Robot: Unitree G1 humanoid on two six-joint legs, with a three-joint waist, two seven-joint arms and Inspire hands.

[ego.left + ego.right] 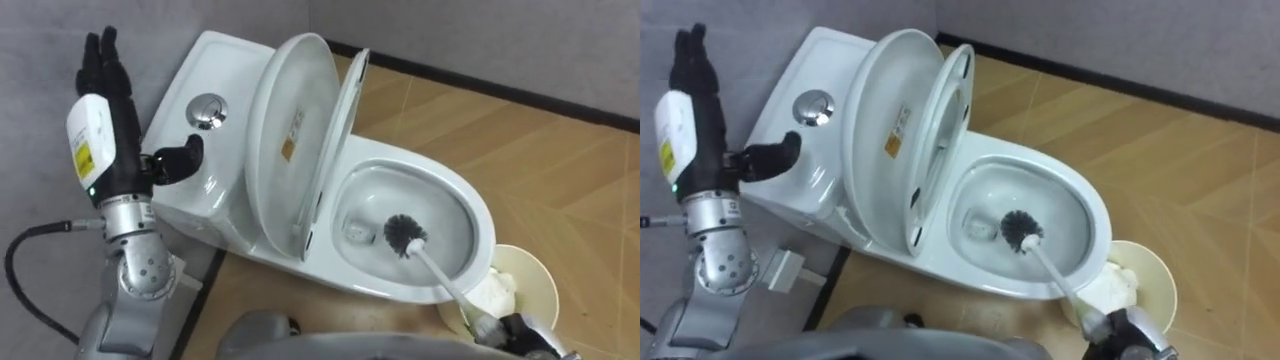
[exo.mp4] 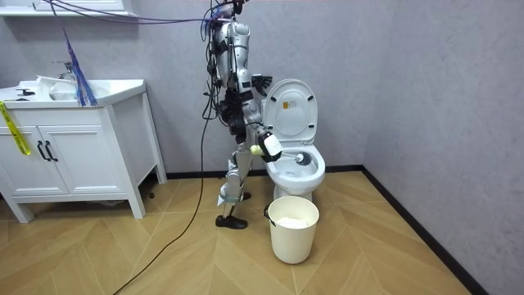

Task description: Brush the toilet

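A Unitree G1 scrubs the lone toilet [image 1: 483, 230], its right hand [image 1: 525, 335] clasped round the handle of the one toilet brush [image 1: 405, 233], whose bristles sit near the middle of the bowl. The left hand [image 1: 115, 110] is held upright beside the cistern's left edge. One lid [image 1: 290, 110] and one seat [image 1: 345, 110] stand raised, and one bin [image 1: 530, 285] waits by the front rim. A hard stroke could flick water over that rim or knock the seat down onto the handle.
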